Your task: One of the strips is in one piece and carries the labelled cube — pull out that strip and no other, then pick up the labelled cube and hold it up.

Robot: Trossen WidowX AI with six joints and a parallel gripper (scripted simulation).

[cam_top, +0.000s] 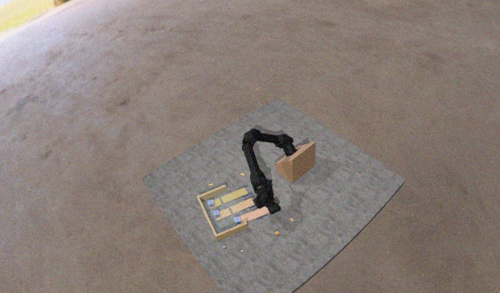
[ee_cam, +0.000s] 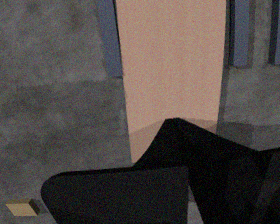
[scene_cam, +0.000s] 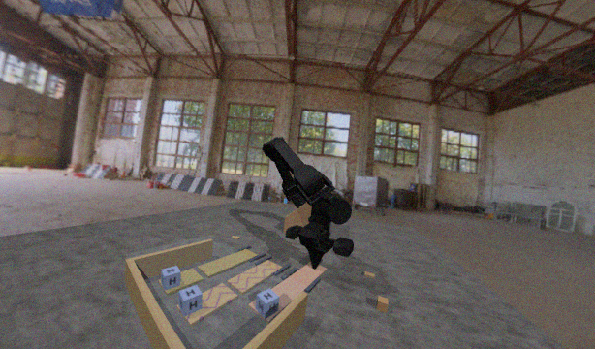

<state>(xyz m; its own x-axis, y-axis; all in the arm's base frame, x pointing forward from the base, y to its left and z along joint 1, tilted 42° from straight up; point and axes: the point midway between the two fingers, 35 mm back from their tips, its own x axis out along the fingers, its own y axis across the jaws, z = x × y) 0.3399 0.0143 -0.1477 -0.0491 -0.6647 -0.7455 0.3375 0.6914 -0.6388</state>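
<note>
Exterior: gripper point(scene_cam: 316, 264) (fully closed) presses the pink strip point(scene_cam: 294, 283) — tip down.

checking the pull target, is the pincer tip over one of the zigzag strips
No, the pincer is pressed shut on the plain pink strip.
</note>
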